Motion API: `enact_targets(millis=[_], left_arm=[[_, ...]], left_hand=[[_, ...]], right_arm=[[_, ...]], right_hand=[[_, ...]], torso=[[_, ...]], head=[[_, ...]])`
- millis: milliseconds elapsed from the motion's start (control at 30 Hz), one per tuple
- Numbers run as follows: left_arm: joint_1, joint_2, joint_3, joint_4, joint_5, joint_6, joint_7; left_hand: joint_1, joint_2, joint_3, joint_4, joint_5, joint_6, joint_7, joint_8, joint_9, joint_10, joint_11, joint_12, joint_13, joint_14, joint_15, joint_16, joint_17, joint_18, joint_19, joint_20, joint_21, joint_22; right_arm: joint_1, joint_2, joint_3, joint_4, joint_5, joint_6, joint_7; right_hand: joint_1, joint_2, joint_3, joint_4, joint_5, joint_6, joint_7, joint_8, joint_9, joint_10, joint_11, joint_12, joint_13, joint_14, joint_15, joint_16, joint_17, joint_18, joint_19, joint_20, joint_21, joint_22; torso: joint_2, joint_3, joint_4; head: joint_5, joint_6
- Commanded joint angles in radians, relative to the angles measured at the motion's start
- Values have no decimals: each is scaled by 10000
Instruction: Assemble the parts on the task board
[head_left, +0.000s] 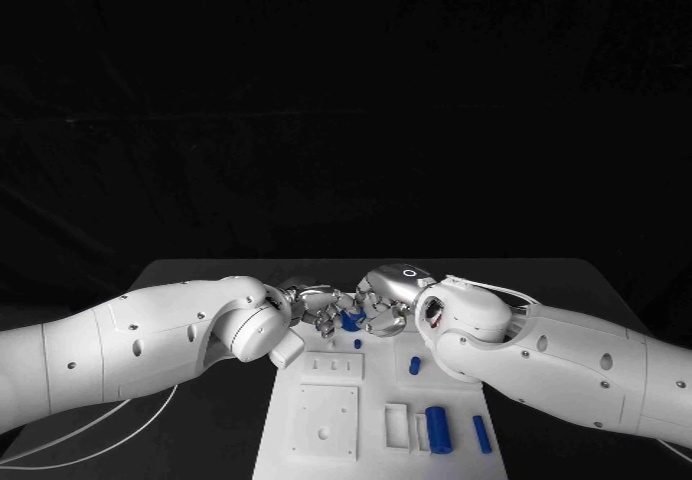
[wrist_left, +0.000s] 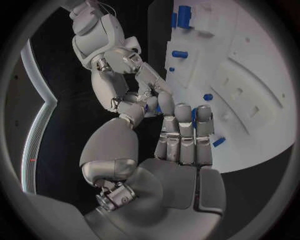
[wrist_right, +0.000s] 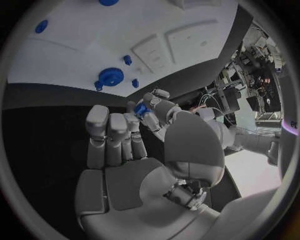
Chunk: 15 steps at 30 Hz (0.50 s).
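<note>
The white task board (head_left: 325, 410) lies in the middle of the table. Above its far end my left hand (head_left: 320, 303) and right hand (head_left: 387, 310) meet fingertip to fingertip. A small blue part (head_left: 349, 322) sits between them. In the right wrist view this blue part (wrist_right: 141, 109) is at the left hand's fingertips. In the left wrist view the blue part (wrist_left: 150, 106) lies between the left hand's (wrist_left: 181, 135) thumb and fingers, with the right hand (wrist_left: 115, 67) touching it. A blue gear (wrist_right: 111, 76) stands on the board.
Other blue parts lie on the board: a small peg (head_left: 358, 343), a short piece (head_left: 414, 365), a thick cylinder (head_left: 437, 430) and a thin bar (head_left: 482, 433) near the front right. White cables (head_left: 87, 435) trail on the table by the left arm.
</note>
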<state>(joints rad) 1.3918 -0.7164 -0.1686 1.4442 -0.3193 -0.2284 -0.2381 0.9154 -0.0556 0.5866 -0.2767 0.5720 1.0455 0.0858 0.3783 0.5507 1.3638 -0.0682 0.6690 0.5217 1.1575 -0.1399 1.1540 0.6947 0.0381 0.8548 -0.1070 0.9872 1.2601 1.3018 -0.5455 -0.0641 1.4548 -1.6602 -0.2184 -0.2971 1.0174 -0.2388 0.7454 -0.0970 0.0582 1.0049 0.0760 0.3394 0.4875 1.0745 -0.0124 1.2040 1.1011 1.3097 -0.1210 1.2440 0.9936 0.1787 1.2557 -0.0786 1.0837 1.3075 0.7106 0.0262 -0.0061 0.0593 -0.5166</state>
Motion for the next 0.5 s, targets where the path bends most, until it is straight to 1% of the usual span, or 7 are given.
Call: enact_targets(millis=[33, 200, 333, 433, 500], left_arm=[[17, -31, 11, -4, -386, -36, 129], [17, -63, 11, -11, -530, 56, 75], [17, -72, 11, 5, -647, 181, 31], [16, -71, 11, -1, -795, 311, -35], [16, -82, 10, -15, -966, 359, -99]], left_hand=[[53, 74, 59, -7, -64, 1080, -574, 62, 1556, 15, -78, 35, 12, 56, -102, 42, -18, -147, 75, -1308, 45, -14], [47, 73, 55, -1, -103, 1119, -591, 64, 1595, 44, -94, 64, 16, 82, -123, 80, -23, -143, 96, -1326, 82, -19], [57, 84, 64, -6, -129, 1122, -594, 56, 1609, 45, -98, 69, 15, 83, -130, 89, -28, -141, 98, -1334, 94, -22], [72, 94, 75, -16, -178, 1124, -596, 43, 1626, 42, -100, 73, 11, 81, -134, 101, -36, -140, 96, -1343, 109, -26], [75, 98, 77, -18, -192, 1126, -596, 39, 1632, 44, -101, 76, 10, 81, -136, 106, -38, -140, 95, -1345, 114, -28]], right_arm=[[-18, -65, -5, 25, 10, 157, -43], [-27, -134, -5, 19, 10, 77, -86], [-29, -184, -5, -16, 12, -31, -116], [-37, -311, -5, -29, 12, -94, -129], [-44, -446, -5, -37, 12, -144, -126]], right_hand=[[-63, -84, -72, 58, 21, 156, 189, -42, -8, -29, -37, -44, -14, -1, -25, -64, -9, 831, 15, -29, -32, 69], [-141, -185, -196, 148, 29, 140, 191, -63, -10, -38, -36, -54, -15, -1, -25, -81, -10, 831, 12, -37, -48, 68], [-165, -238, -248, 183, 22, 113, 198, -83, -15, -54, -31, -66, -18, -5, -22, -92, -12, 831, 6, -41, -60, 67], [-198, -349, -333, 235, 12, -19, 235, -165, -43, -115, 2, -121, -40, -23, 6, -126, -20, 831, -20, -46, -94, 59], [-195, -378, -364, 256, 11, -53, 247, -186, -49, -131, 14, -141, -50, -26, 17, -137, -22, 831, -28, -50, -108, 56]], torso=[[2, 5, -5], [2, 6, -4], [5, 0, 5], [0, -1, 8], [-3, -1, 16]], head=[[-12, -11], [-23, -14], [-33, -9], [-31, -8], [-30, -6]])
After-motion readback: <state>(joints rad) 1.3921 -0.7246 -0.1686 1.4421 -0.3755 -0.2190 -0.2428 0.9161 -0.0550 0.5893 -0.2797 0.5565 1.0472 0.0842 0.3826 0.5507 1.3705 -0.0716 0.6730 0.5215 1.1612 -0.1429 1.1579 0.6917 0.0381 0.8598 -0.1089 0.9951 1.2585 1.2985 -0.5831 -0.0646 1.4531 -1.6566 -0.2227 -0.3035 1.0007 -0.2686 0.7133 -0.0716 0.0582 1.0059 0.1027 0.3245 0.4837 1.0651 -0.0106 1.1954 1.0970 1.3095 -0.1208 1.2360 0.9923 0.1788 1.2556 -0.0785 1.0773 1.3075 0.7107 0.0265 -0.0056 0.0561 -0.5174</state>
